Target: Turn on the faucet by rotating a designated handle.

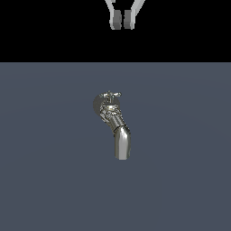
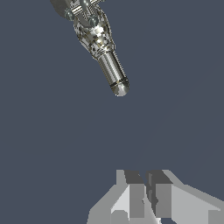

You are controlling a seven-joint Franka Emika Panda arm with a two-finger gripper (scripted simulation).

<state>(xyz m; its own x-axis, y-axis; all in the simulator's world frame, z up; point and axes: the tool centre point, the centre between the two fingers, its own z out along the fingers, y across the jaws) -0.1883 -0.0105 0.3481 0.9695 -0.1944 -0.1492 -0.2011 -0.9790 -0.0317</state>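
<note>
The gripper (image 1: 122, 20), fingers pressed nearly together on nothing, hangs well apart from the faucet (image 1: 115, 126), whose cross handle (image 1: 110, 95) lies below the fingertips, the spout's long axis running away from them.

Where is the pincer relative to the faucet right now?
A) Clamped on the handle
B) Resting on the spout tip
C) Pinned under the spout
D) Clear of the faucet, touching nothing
D: the pincer hangs apart from the faucet, with bare floor between them in both views.

Plain grey-blue floor (image 1: 45, 180), black backdrop (image 1: 45, 31).
</note>
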